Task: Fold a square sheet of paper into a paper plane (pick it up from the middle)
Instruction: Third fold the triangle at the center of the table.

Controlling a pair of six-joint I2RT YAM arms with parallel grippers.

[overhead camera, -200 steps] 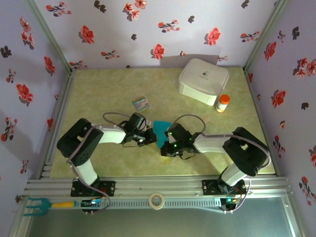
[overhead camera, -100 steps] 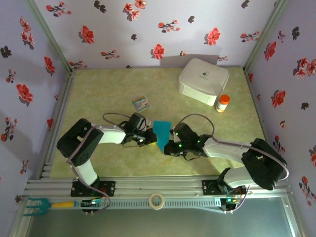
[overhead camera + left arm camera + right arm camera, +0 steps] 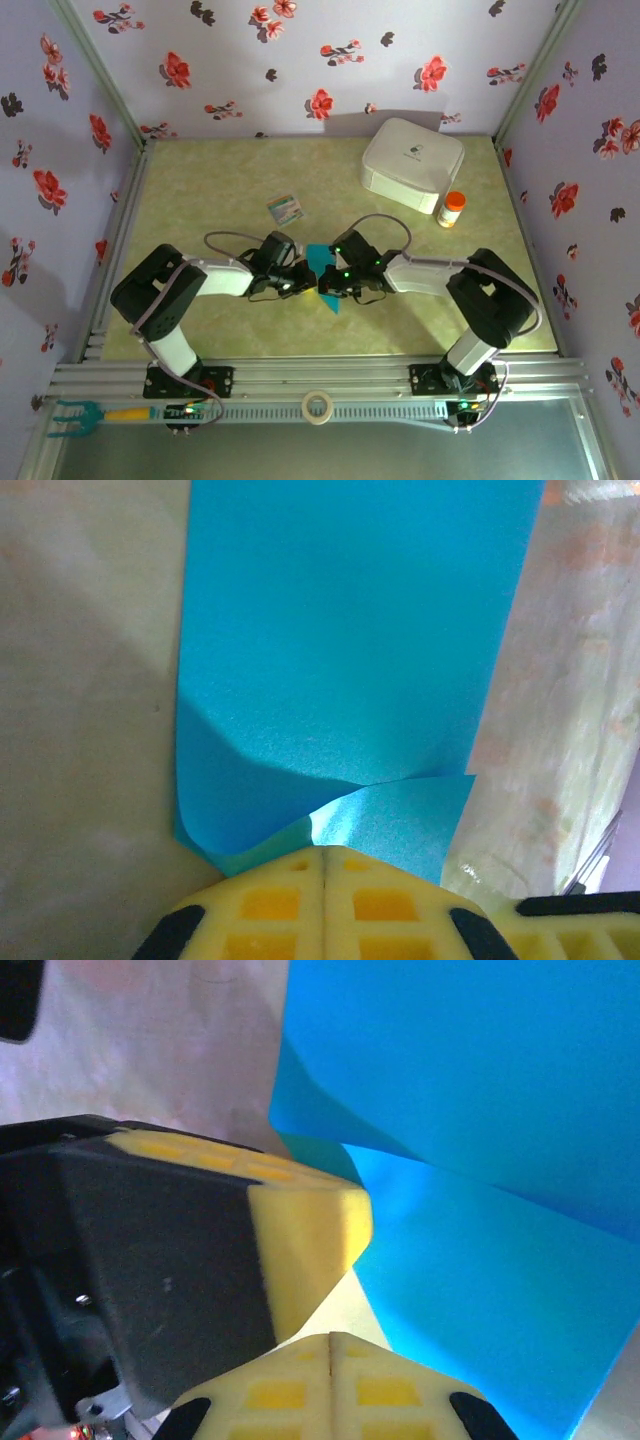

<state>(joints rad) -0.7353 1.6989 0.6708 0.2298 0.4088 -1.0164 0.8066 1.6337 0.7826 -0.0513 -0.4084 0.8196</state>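
We're right in the middle of the counter (image 3: 220, 190) now, where both arms meet nose to nose over the square sheet of paper (image 3: 321, 260).

The left pincer (image 3: 303, 280) comes in from the left with its pads pressed together. From its wrist view, the left pincer (image 3: 325, 855) looks clamped on the near edge of the sheet (image 3: 350, 630). The paper buckles up into a small flap just where it meets the pads.

From there the sheet runs straight up the view as a narrow strip with parallel sides, but its long axis runs across the line of that pincer.

The right pincer (image 3: 326, 282) is just beside it, pads together too. In its own view we see nothing between the pads of the right pincer (image 3: 331, 1345). The sheet's edge (image 3: 480, 1110) passes just to the right of them, and a sliver of counter shows in between. The left pincer's yellow pad (image 3: 300, 1230) sits close on the other side.

From above, turquoise shows on the far side of the two pincers and a pointed bit pokes out on the near side. We'd judge the strip lies far-to-near with its point toward the arm bases. The pincers hide its middle, so we can't be sure.

Both arms are equally near, but only the left one has a grip. We reckon the next move turns on that sliver: the right pincer must part and shift sideways onto the edge, working across the strip's length.
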